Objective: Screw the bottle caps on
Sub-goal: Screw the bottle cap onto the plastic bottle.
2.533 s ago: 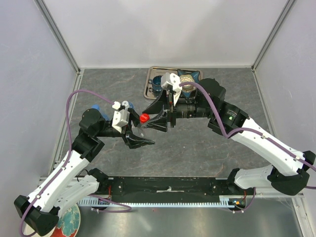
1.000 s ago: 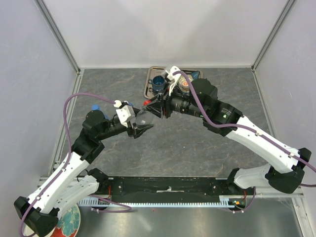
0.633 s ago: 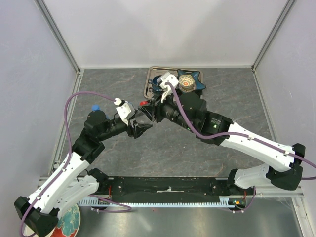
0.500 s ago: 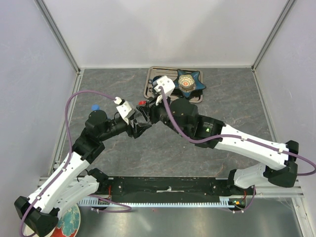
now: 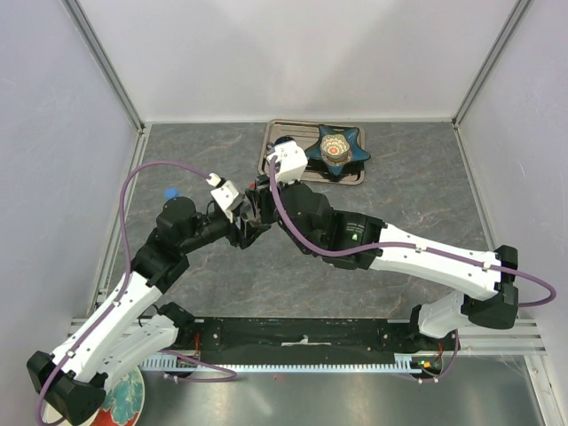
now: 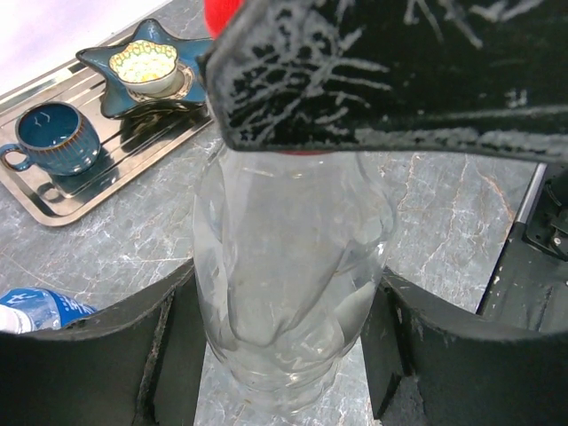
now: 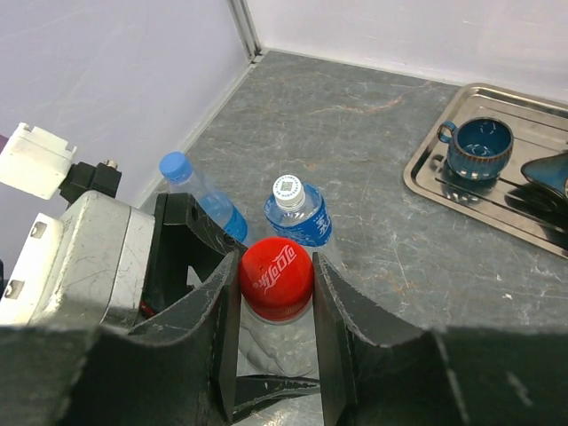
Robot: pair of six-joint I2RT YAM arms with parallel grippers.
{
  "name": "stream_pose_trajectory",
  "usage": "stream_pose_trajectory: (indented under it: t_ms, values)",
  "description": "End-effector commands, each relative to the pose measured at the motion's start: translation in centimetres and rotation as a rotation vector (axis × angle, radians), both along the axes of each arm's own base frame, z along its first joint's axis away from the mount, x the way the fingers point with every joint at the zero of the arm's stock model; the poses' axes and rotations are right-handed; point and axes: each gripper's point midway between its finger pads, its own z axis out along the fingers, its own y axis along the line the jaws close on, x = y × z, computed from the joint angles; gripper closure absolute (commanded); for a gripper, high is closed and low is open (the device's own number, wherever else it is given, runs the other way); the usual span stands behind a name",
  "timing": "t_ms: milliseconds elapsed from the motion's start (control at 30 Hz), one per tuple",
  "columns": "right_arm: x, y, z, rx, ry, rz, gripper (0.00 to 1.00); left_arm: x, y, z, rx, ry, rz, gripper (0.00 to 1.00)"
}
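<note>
Left pincer wraps its wide jaws around the fat part of the clear bottle, left of the table's middle, so the bottle cannot spin. Right pincer comes over its top. Two other bottles, one blue-capped and one white-capped, sit further left. The right pincer squeezes tight on the little red cap on the bottle's neck, ready for turning, I think.

White script logo on red cap, illegible; square code on white cap; blue bottle label print unreadable.
</note>
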Motion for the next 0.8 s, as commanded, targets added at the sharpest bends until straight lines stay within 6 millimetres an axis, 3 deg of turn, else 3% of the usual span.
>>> stream_pose_trajectory:
  t_ms: [0, 100, 467, 667, 767]
  values:
    - [-3.6, -0.4, -5.9, -0.23, 0.1, 0.054, 0.78, 3.0, 1.9, 8.8, -0.214, -0.17, 0.171, 0.98]
    - [-3.6, -0.2, -5.5, -0.22, 0.085, 0.034, 0.66, 2.5, 1.4, 8.7, -0.227, -0.155, 0.133, 0.98]
    - [-3.2, 0.1, -3.0, -0.138, 0.012, -0.059, 0.55, 1.7, 0.7, 9.0, -0.261, -0.149, 0.072, 0.98]
    - [-4.1, 0.7, -3.0, -0.172, -0.021, -0.027, 0.45, 1.5, 0.8, 8.9, -0.26, -0.157, 0.063, 0.98]
    - [-4.4, 0.1, -2.0, -0.134, -0.033, -0.006, 0.41, 1.3, 0.8, 8.7, -0.261, -0.152, 0.059, 0.98]
